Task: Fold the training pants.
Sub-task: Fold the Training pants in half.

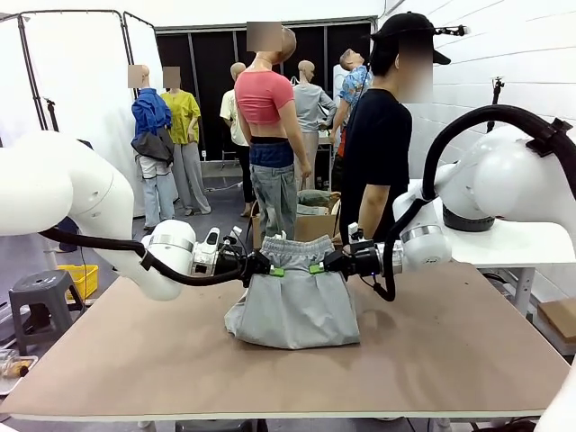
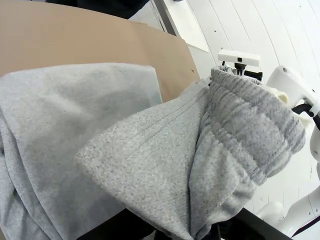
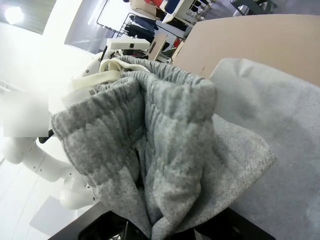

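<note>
The light grey training pants (image 1: 292,306) hang by the cloth just below their gathered waistband between both grippers, with the lower part bunched on the brown table (image 1: 450,351). My left gripper (image 1: 273,268) is shut on the cloth below the waistband's left corner. At the right corner my right gripper (image 1: 317,266) is shut on the cloth below the same band. Both hold the cloth a little above the tabletop. In the left wrist view the pants (image 2: 165,160) drape over my fingers and hide them. The right wrist view has the elastic band (image 3: 150,130) bunched over the fingers, with a white drawstring beside it.
A person in a black shirt and cap (image 1: 378,153) stands at the table's far side, just right of centre. A white side table (image 1: 531,243) stands at the right. A grey stool (image 1: 40,297) and a yellow crate (image 1: 81,277) sit on the floor at the left.
</note>
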Controlling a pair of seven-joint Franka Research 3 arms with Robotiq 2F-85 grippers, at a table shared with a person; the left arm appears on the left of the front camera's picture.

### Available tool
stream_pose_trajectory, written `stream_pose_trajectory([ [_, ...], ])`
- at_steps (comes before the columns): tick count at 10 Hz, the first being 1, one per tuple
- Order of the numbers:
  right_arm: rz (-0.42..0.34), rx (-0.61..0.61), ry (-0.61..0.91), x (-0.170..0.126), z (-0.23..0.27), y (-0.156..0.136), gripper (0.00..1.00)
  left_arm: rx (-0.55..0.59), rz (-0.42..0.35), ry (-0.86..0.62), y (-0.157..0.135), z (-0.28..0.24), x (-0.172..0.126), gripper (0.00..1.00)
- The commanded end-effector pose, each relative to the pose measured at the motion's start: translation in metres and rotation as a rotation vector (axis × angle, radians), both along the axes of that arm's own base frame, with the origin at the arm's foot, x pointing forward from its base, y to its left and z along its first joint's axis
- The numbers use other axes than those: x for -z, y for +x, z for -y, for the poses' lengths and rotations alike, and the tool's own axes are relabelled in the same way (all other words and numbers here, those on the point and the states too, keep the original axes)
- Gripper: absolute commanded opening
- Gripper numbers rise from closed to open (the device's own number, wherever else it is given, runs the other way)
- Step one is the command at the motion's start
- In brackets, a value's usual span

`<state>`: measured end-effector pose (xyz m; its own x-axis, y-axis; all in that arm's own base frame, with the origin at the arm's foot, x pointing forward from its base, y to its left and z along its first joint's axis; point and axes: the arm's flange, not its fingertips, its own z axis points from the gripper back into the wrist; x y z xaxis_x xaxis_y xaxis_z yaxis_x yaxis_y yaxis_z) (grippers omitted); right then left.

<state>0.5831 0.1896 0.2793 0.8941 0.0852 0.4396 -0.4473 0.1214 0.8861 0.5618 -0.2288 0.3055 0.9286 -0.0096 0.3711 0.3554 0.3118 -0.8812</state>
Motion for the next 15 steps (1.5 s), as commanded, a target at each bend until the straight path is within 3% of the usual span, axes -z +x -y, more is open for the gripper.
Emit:
stream_pose_trajectory([
  [1,-0.027,0.065,-0.014,0.002,0.012,0.019,0.0,-0.055,-0.042,0.021,0.015,-0.015,0.009,0.0],
  [6,-0.161,0.112,-0.091,0.017,0.015,0.032,0.0,-0.075,-0.18,0.093,0.022,-0.015,0.022,0.0],
  [8,-0.173,0.129,-0.109,0.019,0.016,0.035,0.0,-0.078,-0.184,0.097,0.025,-0.016,0.022,0.0],
  [10,-0.148,0.153,-0.104,0.017,0.018,0.039,0.0,-0.082,-0.14,0.075,0.031,-0.014,0.025,0.0],
  [15,-0.161,0.196,-0.134,0.025,0.025,0.046,0.0,-0.111,-0.178,0.117,0.041,-0.013,0.027,0.0],
])
